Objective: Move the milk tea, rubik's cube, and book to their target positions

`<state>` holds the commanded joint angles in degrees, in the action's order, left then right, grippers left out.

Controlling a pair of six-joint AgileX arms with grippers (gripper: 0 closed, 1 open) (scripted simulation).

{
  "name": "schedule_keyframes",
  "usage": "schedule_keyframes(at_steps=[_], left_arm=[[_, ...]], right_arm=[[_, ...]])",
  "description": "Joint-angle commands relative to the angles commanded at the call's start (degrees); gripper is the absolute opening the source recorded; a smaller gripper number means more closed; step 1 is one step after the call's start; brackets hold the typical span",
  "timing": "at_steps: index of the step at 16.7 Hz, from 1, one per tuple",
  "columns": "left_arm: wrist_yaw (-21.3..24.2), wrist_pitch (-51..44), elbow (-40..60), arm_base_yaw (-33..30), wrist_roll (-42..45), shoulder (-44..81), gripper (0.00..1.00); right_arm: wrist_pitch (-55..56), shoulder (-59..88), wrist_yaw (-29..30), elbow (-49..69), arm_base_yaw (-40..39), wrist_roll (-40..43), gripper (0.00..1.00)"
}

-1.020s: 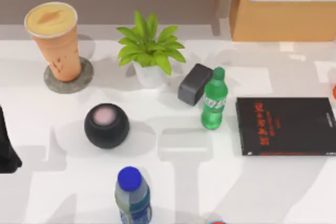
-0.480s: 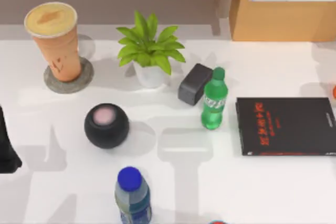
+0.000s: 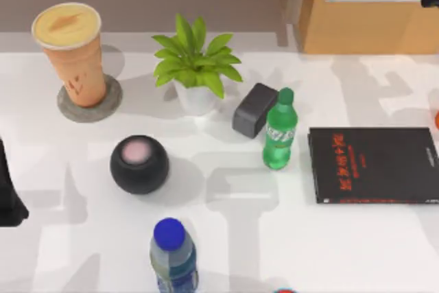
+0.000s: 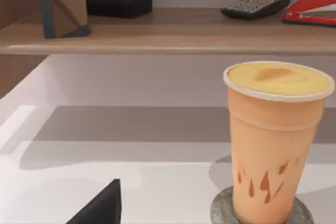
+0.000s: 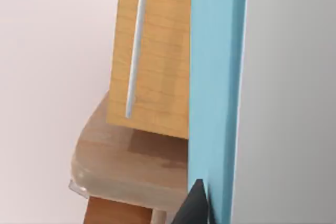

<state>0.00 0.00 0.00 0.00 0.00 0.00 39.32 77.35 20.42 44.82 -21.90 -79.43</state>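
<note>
Right gripper [image 5: 197, 205], up at the table's 1 o'clock corner, looks clamped on the book [image 5: 215, 77]: one finger lies flat against the light-blue cover, which stands with its long axis upright in front of the wooden cabinet [image 5: 152, 51]. Left gripper [image 4: 100, 208] is parked at 9 o'clock (open or closed, I cannot tell), with the milk tea [image 3: 72, 53] on its grey coaster [image 3: 110, 101] off toward its 1 o'clock. Red lettering on the black book [image 3: 374, 162] and the green bottle [image 3: 279, 138] label are unreadable.
</note>
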Motion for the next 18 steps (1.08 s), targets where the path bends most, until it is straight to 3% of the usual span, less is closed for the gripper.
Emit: schedule_keyframes(at_steps=[4, 8, 18], left_arm=[[0.0, 0.0, 0.0, 0.0, 0.0, 0.0, 1.0], [0.0, 0.0, 0.0, 0.0, 0.0, 0.0, 1.0], [0.0, 0.0, 0.0, 0.0, 0.0, 0.0, 1.0]], right_arm=[[-0.3, 4.0, 6.9, -16.8, -7.3, -18.0, 0.0], [-1.0, 9.3, 10.8, -28.3, -12.1, -29.4, 0.0], [-0.4, 11.7, 11.1, -30.2, -12.9, -31.6, 0.0]])
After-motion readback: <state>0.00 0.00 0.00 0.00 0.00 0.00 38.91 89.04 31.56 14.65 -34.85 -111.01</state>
